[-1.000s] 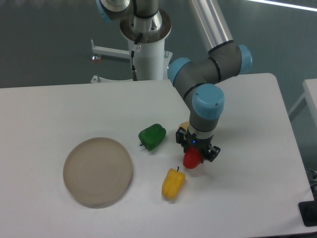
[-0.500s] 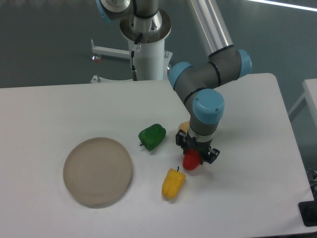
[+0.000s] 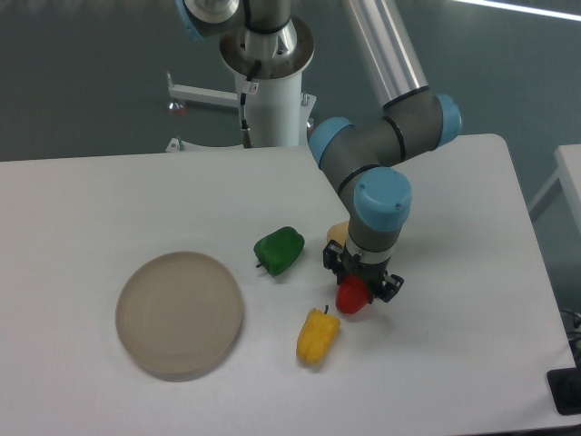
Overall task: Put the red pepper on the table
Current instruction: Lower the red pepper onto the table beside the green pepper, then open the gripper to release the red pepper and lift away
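Note:
The red pepper [image 3: 351, 297] is small and glossy, held between the fingers of my gripper [image 3: 358, 283] right of centre on the white table [image 3: 91, 209]. The gripper points straight down and is shut on the pepper. The pepper's underside is at or just above the tabletop; I cannot tell if it touches. Its stem is hidden by the gripper.
A yellow pepper [image 3: 317, 336] lies just left and in front of the red one. A green pepper [image 3: 279, 250] lies further left. A round beige plate [image 3: 179, 314] sits at the front left. A small pale yellowish object [image 3: 337, 233] peeks out behind the gripper.
The gripper with the red pepper has come down slightly. Nothing else has moved.

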Motion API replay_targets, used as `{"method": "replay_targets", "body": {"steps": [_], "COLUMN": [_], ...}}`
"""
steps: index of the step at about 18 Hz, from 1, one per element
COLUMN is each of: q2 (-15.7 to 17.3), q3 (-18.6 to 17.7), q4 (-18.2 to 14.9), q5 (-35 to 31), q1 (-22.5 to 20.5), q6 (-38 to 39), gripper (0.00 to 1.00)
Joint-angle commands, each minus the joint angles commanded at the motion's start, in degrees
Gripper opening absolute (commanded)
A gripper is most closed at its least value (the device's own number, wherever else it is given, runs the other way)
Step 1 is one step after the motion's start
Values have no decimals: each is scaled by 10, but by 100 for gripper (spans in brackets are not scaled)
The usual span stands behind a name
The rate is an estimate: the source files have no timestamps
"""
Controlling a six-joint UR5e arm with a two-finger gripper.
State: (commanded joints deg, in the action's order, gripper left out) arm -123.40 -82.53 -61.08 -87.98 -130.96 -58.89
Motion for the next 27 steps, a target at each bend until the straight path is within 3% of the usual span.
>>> {"method": "replay_targets", "body": {"steps": [4, 5, 7, 8, 13, 21, 27], "q2": [-1, -1, -1, -1, 3, 32, 47], "q3": [1, 1, 2, 2, 3, 18, 43], "q4": [0, 0, 0, 1, 0, -6, -8], "q5": [0, 0, 0, 0, 3, -1, -5], "q1": [1, 1, 0, 1, 0, -13, -48], "q6": [1, 0, -3, -4, -5, -17, -130], "gripper": [50, 56, 81, 87, 100, 100, 100]}}
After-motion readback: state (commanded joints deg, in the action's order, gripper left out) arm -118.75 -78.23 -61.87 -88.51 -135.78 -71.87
